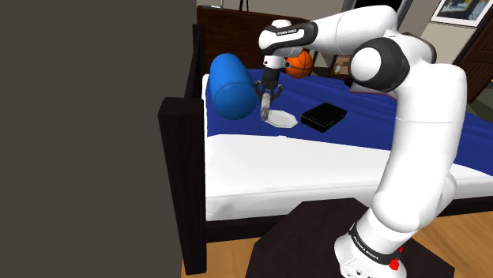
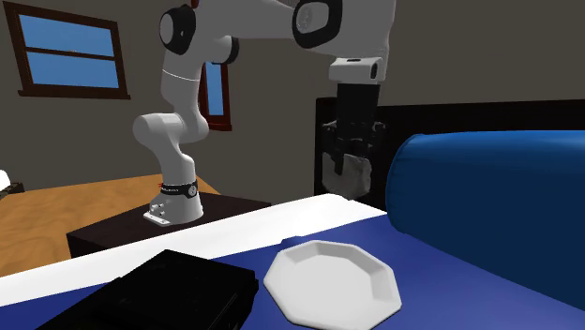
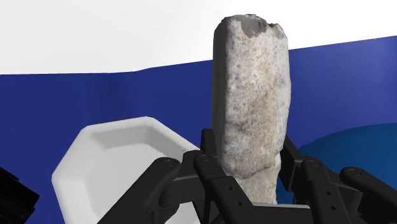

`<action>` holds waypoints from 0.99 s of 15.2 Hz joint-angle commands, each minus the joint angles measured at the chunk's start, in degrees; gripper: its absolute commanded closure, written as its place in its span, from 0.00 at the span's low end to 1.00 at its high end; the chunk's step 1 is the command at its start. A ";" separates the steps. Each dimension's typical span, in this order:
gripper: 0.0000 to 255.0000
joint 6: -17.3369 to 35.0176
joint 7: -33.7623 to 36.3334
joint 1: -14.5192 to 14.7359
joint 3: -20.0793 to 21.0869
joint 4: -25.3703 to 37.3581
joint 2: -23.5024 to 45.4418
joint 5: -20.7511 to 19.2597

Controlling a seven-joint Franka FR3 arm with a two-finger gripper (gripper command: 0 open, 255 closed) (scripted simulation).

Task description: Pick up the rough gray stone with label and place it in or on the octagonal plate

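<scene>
My black gripper is shut on a rough pale grey stone, which stands up between the fingers. In the shoulder view the gripper holds the stone in the air just above the edge of the white octagonal plate that faces the blue bolster. The second exterior view has the gripper and stone hanging above and behind the plate, clear of the bed. The plate lies on the blue cover beside the fingers.
A blue cylindrical bolster lies close to the gripper on the bed. A black box sits on the plate's other side. An orange basketball rests near the headboard. The dark bed frame post stands at the bed's corner.
</scene>
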 commanded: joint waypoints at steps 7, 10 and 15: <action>1.00 -6.88 -8.20 -7.10 -2.27 15.01 8.93 0.77; 1.00 -10.94 -10.78 -10.10 -2.76 24.19 14.28 1.21; 1.00 -10.65 -12.45 -11.82 -2.93 27.32 17.83 1.48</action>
